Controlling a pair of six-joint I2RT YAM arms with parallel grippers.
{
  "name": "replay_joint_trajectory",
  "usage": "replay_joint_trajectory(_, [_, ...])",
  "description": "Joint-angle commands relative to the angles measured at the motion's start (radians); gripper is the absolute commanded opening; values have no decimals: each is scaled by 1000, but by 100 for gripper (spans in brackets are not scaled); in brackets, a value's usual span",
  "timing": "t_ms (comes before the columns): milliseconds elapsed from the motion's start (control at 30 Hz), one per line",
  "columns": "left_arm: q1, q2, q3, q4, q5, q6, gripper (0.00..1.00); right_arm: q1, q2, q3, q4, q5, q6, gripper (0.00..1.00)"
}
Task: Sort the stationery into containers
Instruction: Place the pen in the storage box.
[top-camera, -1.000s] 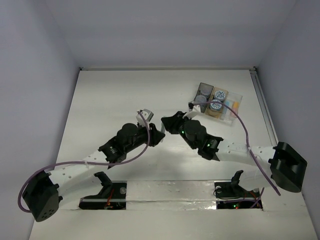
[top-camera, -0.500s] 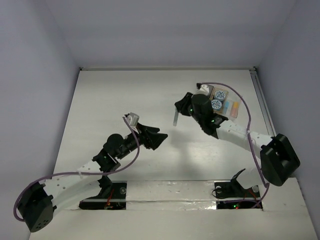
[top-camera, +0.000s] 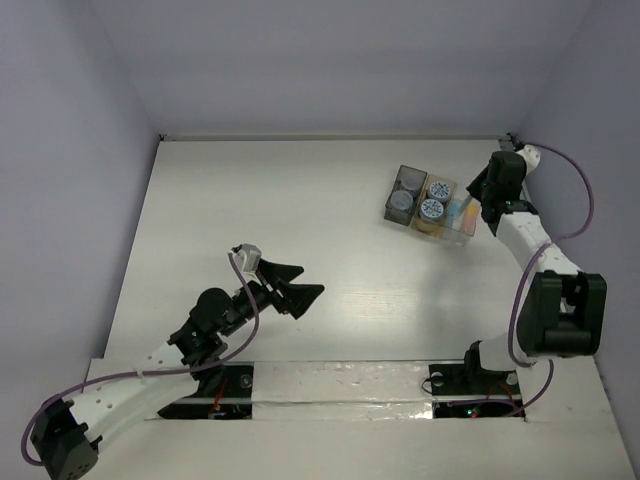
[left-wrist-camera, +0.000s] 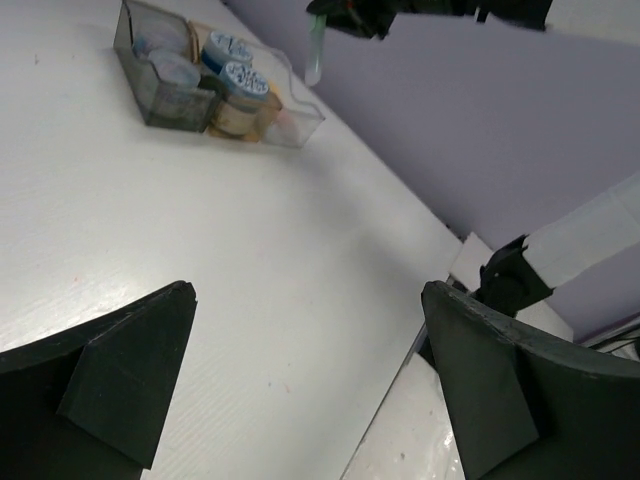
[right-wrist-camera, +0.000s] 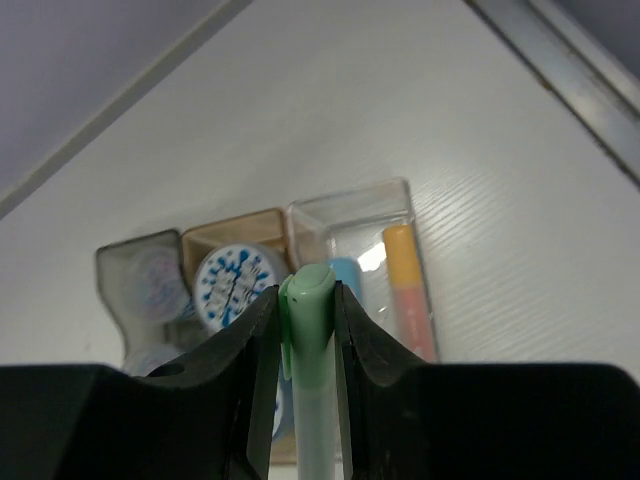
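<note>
open table (top-camera: 280, 200) left of trays (top-camera: 404, 171), right arm (top-camera: 522, 232) crowding their right side

Overhead view, two wrist close-ups, shared trays (top-camera: 404, 171)

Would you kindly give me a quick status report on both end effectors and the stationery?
Left end effector open, empty. Right end effector shut on mint green stick, hovering near clear tray. Nothing in the way.

Joined trays (left-wrist-camera: 170, 108) far right on table (top-camera: 300, 200), jars (top-camera: 432, 209) in left two — sticks (right-wrist-camera: 405, 280) in rightmost.
</note>
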Motion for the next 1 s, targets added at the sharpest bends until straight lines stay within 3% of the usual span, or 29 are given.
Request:
replay_joint_trajectory(0, [-2, -27, -33, 0, -3, 25, 96, -45, 104, 122, -57, 30, -122, 0])
replay_joint_trajectory(167, [-2, -98, -59, -45, -30, 26, 97, -54, 273, 237, -109, 41, -211, 0])
replay_joint_trajectory(300, [-2, -139, -67, -78, -60, 32, 97, -54, 295, 242, -99, 33, -208, 0])
replay_joint_trajectory(367, [-2, -151, -65, -88, -67, 35, 98, -54, 304, 269, -126, 33, -214, 7])
replay_joint_trajectory(433, [-2, -153, -64, -92, -72, 37, 98, -54, 304, 291, -175, 31, -214, 20])
replay_joint_trajectory(467, [-2, -153, -62, -89, -73, 37, 98, -54, 292, 286, -178, 33, -204, 33])
replay_joint_trajectory(567, [-2, -151, -61, -87, -86, 28, 99, -54, 247, 274, -207, 7, -194, 55])
replay_joint_trajectory(600, [-2, -156, -62, -87, -90, 25, 99, -54, 239, 286, -230, -1, -193, 67])
replay_joint_trajectory(700, [-2, -176, -55, -99, -116, 14, 99, -54, 203, 285, -284, -36, -187, 84])
replay_joint_trajectory(833, [-2, -187, -19, -139, -124, 3, 99, -54, 79, 218, -231, -99, -167, 85])
replay_joint_trajectory(867, [-2, -187, -12, -156, -162, -1, 99, -54, 33, 187, -200, -173, -148, 85])
replay_joint_trajectory(900, [-2, -188, -2, -164, -169, -6, 99, -54, -76, 153, -169, -214, -128, 83])
replay_joint_trajectory(967, [-2, -188, 25, -185, -185, -15, 99, -45, -200, 56, -90, -344, -67, 54])
